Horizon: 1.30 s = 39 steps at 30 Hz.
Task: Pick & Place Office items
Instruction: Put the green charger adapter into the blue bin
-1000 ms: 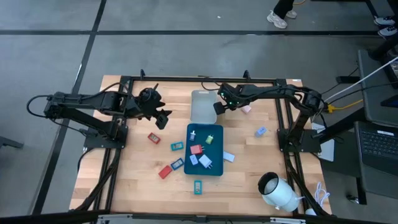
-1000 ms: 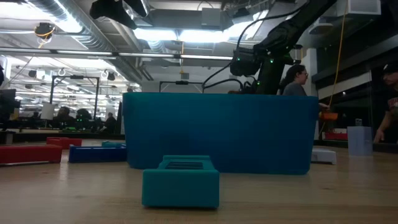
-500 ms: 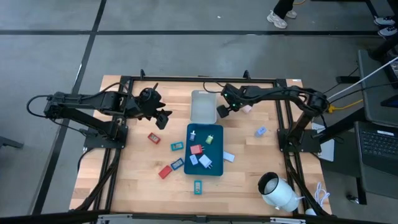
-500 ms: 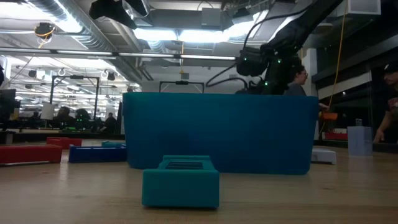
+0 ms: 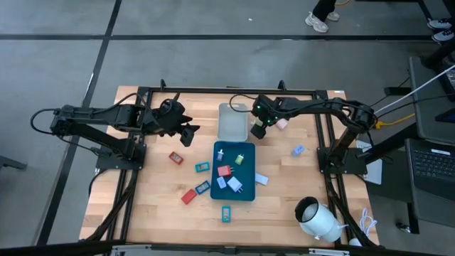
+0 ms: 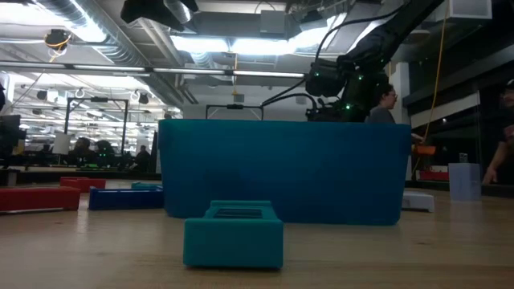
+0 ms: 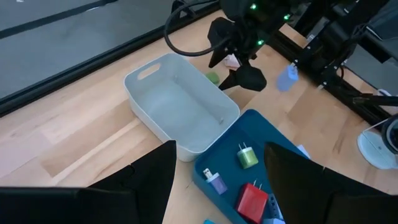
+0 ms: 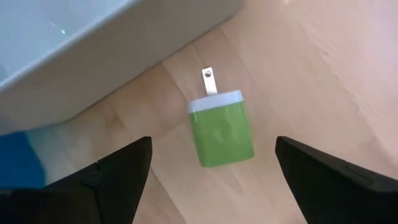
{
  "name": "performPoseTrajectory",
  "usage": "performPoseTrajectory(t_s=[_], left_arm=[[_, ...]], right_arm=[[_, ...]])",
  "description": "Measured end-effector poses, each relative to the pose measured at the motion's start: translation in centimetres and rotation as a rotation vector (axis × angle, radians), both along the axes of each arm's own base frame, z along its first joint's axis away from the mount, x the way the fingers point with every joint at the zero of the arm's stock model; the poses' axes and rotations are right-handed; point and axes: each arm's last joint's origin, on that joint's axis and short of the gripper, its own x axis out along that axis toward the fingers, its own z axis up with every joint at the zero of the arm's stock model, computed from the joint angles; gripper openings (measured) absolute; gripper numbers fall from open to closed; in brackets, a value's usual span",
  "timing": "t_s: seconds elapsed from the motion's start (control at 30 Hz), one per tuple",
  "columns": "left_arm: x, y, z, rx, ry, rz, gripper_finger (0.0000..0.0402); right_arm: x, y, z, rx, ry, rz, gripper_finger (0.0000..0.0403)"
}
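1. The green charger (image 8: 221,127) lies flat on the bare wood just beside the grey tray (image 5: 232,122), toward the far edge of the bench, its prongs pointing at the tray wall.
2. Our right gripper (image 8: 211,171) hangs straight above it with its fingers wide apart, one on each side of the charger and touching nothing. A second ago this gripper was at a different angle. It has since turned in place over the gap between the grey tray and the pink block (image 5: 281,124), so the charger now sits centred between the fingers.
3. We read that turn as lining up for a pick: the next move is likely a descent and a squeeze across the charger's sides.
4. The blue tray (image 5: 234,171) at mid-bench already carries several small items, and more lie loose on the wood to its left and near side.
5. Our left gripper (image 5: 188,132) waits left of the grey tray, fingers apart and empty. It has barely moved since a second ago.
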Motion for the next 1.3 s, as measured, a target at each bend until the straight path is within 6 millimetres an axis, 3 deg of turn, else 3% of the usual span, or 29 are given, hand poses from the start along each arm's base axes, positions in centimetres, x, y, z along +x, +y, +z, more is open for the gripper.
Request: performPoseTrajectory(t_s=[0.33, 0.67, 0.83, 1.07, 1.3], left_arm=[[0.2, 0.0, 0.2, -0.001, -0.028, 0.001, 0.0237], [0.2, 0.0, 0.2, 0.005, -0.024, -0.005, 0.0237], [0.2, 0.0, 0.2, 0.000, -0.022, -0.012, 0.0237], [0.2, 0.0, 0.2, 0.000, -0.021, -0.013, 0.0237], [0.1, 0.0, 0.1, 0.001, -0.011, -0.013, 0.0237]], right_arm=[[0.2, -0.7, 0.2, 0.022, -0.066, 0.037, 0.0348], [0.4, -1.0, -1.8, 0.038, -0.006, 0.045, 0.0340], [0.4, -1.1, -1.8, 0.019, -0.001, 0.035, 0.0284], [0.3, -1.1, -1.8, 0.027, 0.002, 0.012, 0.0139], [-0.2, -0.7, -0.5, 0.064, -0.012, -0.016, 0.0140]])
